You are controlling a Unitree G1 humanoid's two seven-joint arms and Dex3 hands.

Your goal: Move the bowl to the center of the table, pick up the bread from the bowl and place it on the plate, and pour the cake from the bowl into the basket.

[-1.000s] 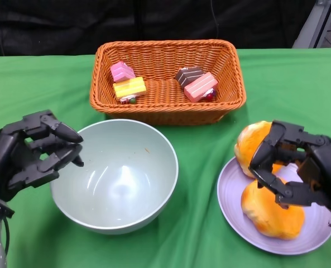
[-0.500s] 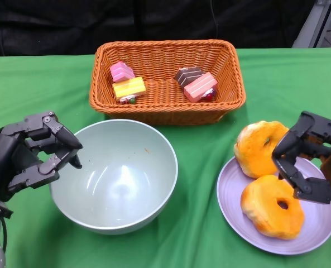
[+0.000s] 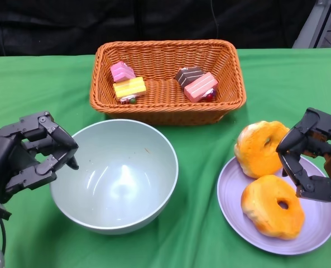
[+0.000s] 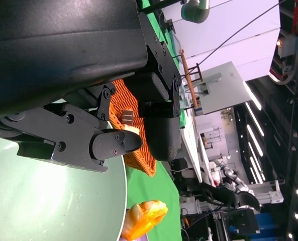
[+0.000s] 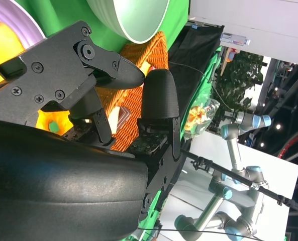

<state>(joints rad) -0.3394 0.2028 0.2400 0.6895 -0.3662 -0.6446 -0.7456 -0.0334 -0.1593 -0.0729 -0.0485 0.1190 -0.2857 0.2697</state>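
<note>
The pale green bowl [image 3: 116, 174] stands empty on the green table, in front of the woven basket [image 3: 166, 114]. Several cake pieces [image 3: 129, 88] lie in the basket. Two orange bread rings [image 3: 272, 205] rest on the lilac plate [image 3: 235, 222] at the right, one [image 3: 258, 147] leaning over its far rim. My left hand [image 3: 27, 156] hovers just left of the bowl's rim, fingers curled nearly together, holding nothing. Beside the plate's right side my right hand [image 3: 315, 161] is closed and empty. The bowl's rim [image 4: 63, 211] and one bread [image 4: 141, 217] show in the left wrist view.
The green cloth covers the table [image 3: 37, 84] to a black backdrop behind the basket. Free cloth lies left of the basket and at the far right. The right wrist view shows the bowl [image 5: 131, 17], the basket [image 5: 138, 98] and robot arms off the table.
My right hand has drawn back slightly to the right. The left hand has eased slightly away from the bowl's rim.
</note>
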